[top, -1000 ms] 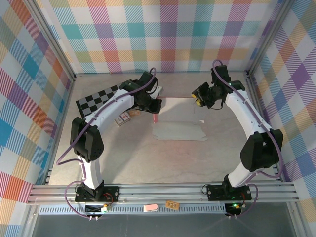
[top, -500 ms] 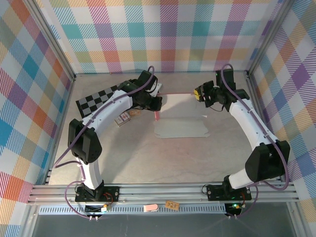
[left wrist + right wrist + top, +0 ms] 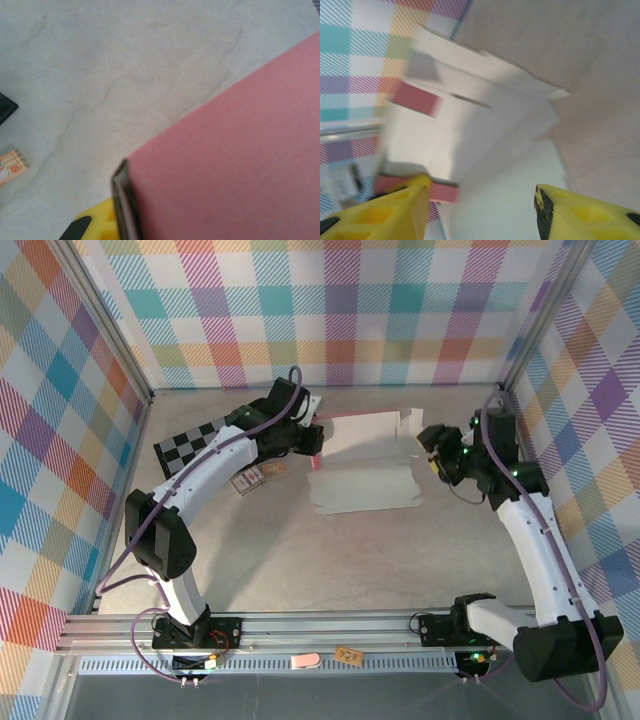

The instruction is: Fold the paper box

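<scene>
right gripper [image 3: 432, 453] has just let go. its jaws stand wide with nothing between them, and it has backed off to the right of the box [image 3: 365, 490], where a second ago it was at the far right corner. in the right wrist view its yellow fingers [image 3: 380, 212] frame the pale card from a short way off and touch nothing.

left gripper [image 3: 313, 447] stays clamped on the box's left edge, on a pink flap [image 3: 316, 464]. the left wrist view shows pink card running straight into the shut jaws.

the box is held up over mid-table by the left gripper, grey-white side up. its near panel hangs clear of the table. its far panel [image 3: 365, 427] stands raised and tilted, much as it did a second ago. so the middle crease looks made, and the panel is holding its angle without the right gripper.

left of the box sit a checkered board [image 3: 195, 443] and some small tags [image 3: 250, 478], apart from the work.

my read is that one fold is in and most of the task remains. the side flaps are not yet raised, and the freed right gripper likely needs a fresh hold on the right side.
</scene>
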